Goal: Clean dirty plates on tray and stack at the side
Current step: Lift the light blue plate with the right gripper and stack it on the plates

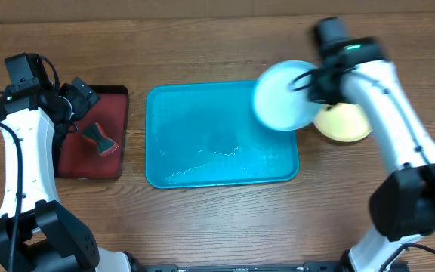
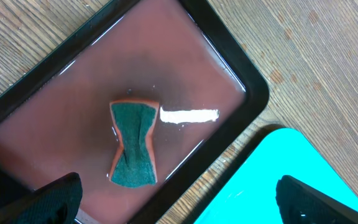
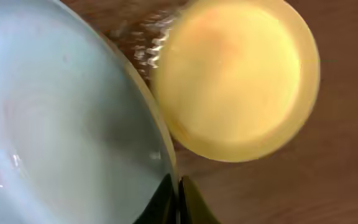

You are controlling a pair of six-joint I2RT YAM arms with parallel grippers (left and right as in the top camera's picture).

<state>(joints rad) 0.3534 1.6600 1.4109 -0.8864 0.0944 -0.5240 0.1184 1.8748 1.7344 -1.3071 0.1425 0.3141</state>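
Note:
My right gripper point(image 1: 313, 81) is shut on the rim of the pale mint plate point(image 1: 284, 96), holding it in the air over the right edge of the teal tray point(image 1: 202, 151). In the right wrist view the jaws point(image 3: 178, 196) pinch that plate point(image 3: 61, 124). The yellow-green plate point(image 1: 346, 125) lies on the table right of the tray; it also shows in the right wrist view point(image 3: 238, 81). The white plate is not visible as a separate thing. My left gripper point(image 1: 78, 98) is open over the dark red tray point(image 1: 115, 162), empty point(image 2: 173, 199).
A green and orange sponge point(image 1: 100, 140) lies in the dark red tray point(image 2: 55, 81); it shows in the left wrist view point(image 2: 133, 143). The teal tray's corner point(image 2: 303, 162) lies just right of it. Water streaks glisten on the teal tray.

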